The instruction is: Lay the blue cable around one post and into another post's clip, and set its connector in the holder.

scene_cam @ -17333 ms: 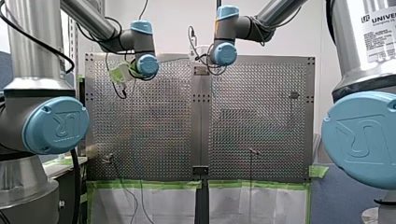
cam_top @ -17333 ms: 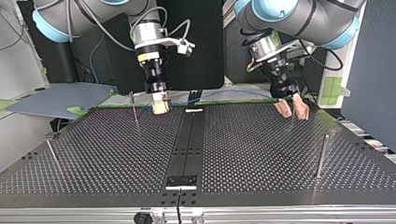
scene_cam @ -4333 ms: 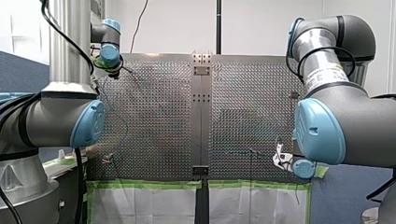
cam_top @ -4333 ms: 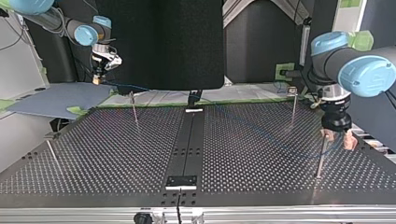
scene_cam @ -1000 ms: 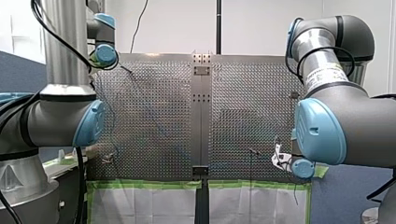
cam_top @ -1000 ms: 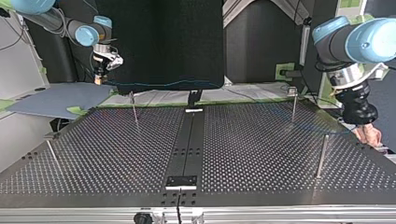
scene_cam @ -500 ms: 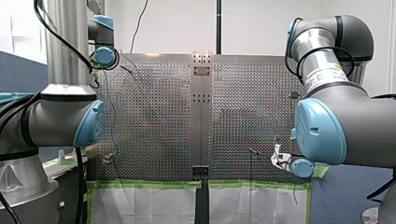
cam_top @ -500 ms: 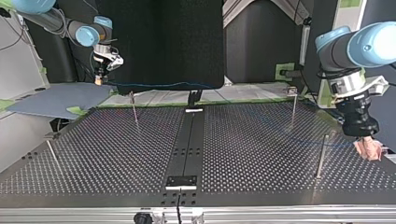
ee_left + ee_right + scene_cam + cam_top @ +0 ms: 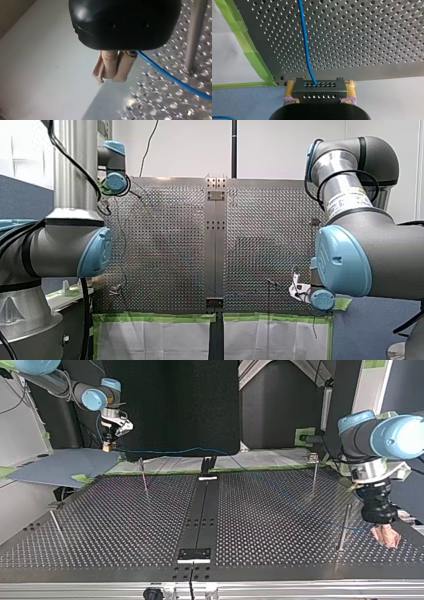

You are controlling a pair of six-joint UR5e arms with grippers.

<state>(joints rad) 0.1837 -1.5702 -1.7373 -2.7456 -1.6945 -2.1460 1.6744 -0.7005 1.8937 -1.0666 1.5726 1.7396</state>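
So the table [image 9: 125, 530] is a big perforated metal sheet with green tape [image 9: 249, 50] along its edge. There's a dark panel [image 9: 170, 405] behind the table's far side in the top view, and a white wall [image 9: 280, 145] past it in the front view. The right gripper [image 9: 320, 85] hangs just off the table's far left corner in the top view, yellow pads clamped either side of the black connector [image 9: 319, 91], so it's only as wide open as that block. The blue cable [image 9: 305, 45] leaves the connector and runs out over the table to the left gripper [image 9: 113, 72]. Its beige pads are squeezed together on the cable, just off the table's right edge by the near post [image 9: 344, 527]. Versus half a second ago, the left gripper has dropped lower, closer to the table's near edge; the right one has barely budged.
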